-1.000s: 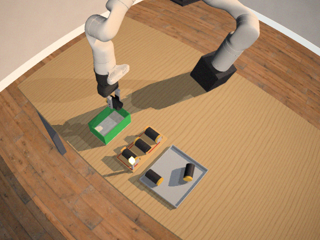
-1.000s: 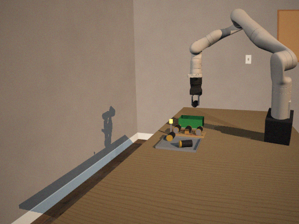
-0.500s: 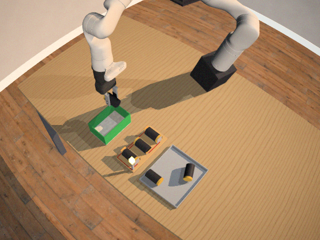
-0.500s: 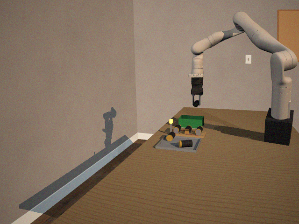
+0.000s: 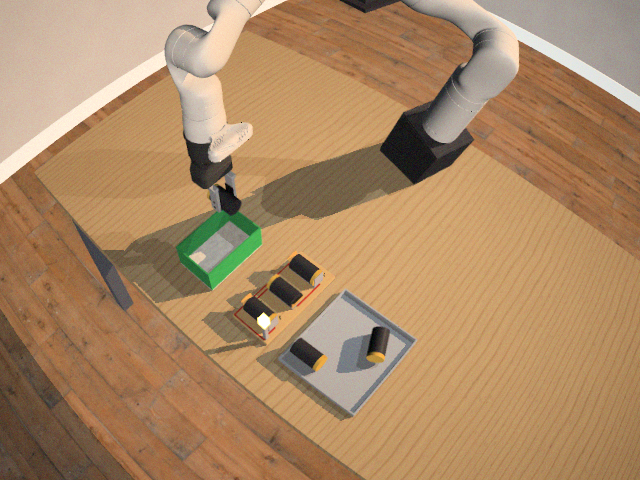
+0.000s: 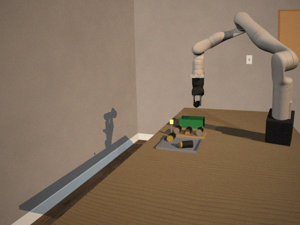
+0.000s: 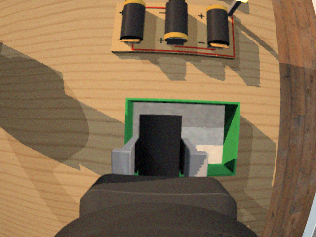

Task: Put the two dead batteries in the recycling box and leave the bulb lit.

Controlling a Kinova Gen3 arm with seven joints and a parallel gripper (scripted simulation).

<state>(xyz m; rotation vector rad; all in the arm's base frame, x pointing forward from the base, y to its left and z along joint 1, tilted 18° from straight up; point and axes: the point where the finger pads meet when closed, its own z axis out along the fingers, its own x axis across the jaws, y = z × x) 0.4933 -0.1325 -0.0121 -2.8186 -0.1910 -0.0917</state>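
Fingers (image 5: 215,200) (image 6: 200,99) grip a battery (image 5: 229,200) (image 6: 196,104) (image 7: 160,143) above the green box (image 5: 235,263) (image 6: 191,122) (image 7: 234,140); tray (image 5: 356,382) (image 6: 161,146) holds two.

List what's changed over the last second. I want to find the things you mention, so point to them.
The gripper (image 5: 225,198) (image 6: 197,104) (image 7: 159,149) shifted slightly up-left in the top view, carrying its battery (image 5: 230,201) (image 6: 196,104) (image 7: 160,138). Nothing was grasped or released. Green box (image 5: 236,263) (image 6: 191,123) (image 7: 232,133), holder (image 5: 328,277) (image 6: 203,135) (image 7: 118,35) with three batteries, and tray (image 5: 356,382) (image 6: 163,146) with two stayed put; bulb (image 5: 263,320) (image 6: 171,121) still lit.
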